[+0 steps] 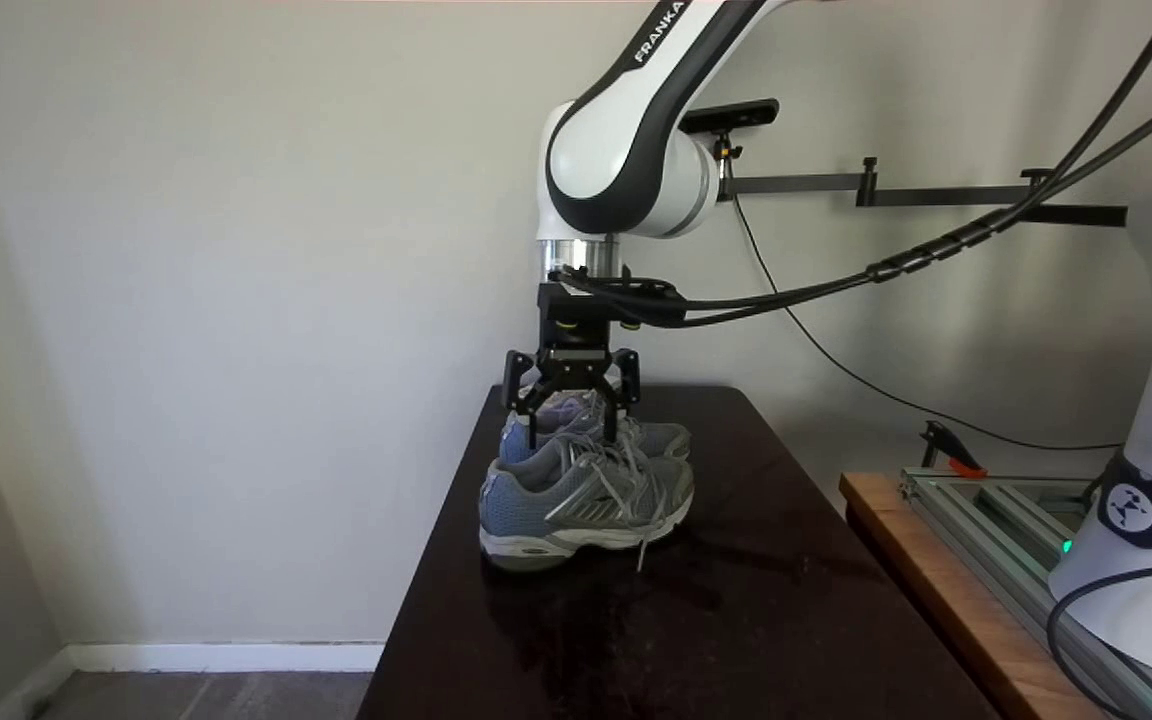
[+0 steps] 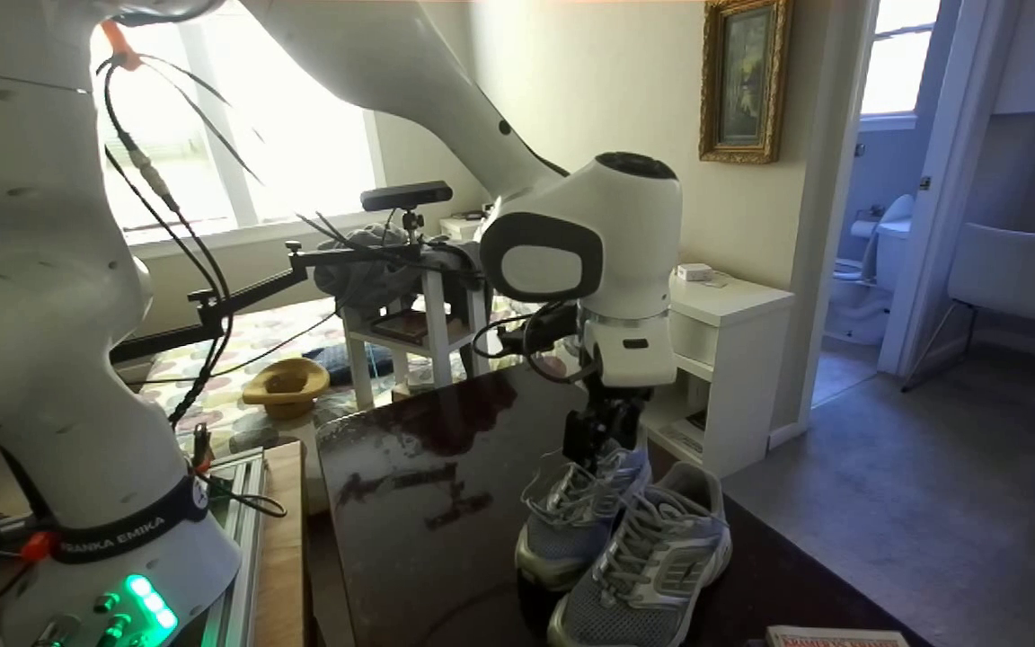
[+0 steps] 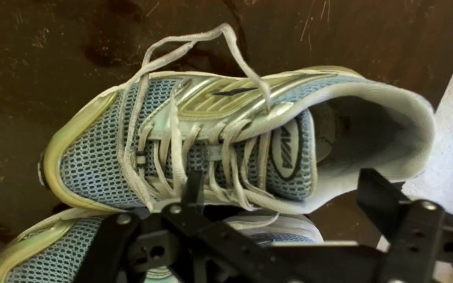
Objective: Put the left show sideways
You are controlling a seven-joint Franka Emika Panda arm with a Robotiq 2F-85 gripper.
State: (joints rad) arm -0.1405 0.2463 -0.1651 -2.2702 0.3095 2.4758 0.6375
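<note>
Two grey-blue running shoes stand upright side by side, toes toward the robot base. The shoe closer to the camera in an exterior view (image 1: 536, 515) is the left-hand one in an exterior view (image 2: 562, 530) and lies fully in the wrist view (image 3: 89, 157), laces loose. The other shoe (image 1: 671, 440) shows closer in an exterior view (image 2: 670, 575); the gripper partly hides it in the wrist view (image 3: 49, 251). My gripper (image 1: 571, 435) points down, open and empty, low over the pair. Its fingers (image 3: 279, 175) overlap the first shoe's inner side. I cannot tell if they touch it.
The shoes stand on a dark, glossy table (image 1: 756, 610), near its far long edge from the base. A book (image 2: 832, 637) lies near the shoes at the bottom of an exterior view. A camera on a bracket (image 2: 405, 196) stands behind the arm. A white cabinet (image 2: 742, 377) stands beyond the table.
</note>
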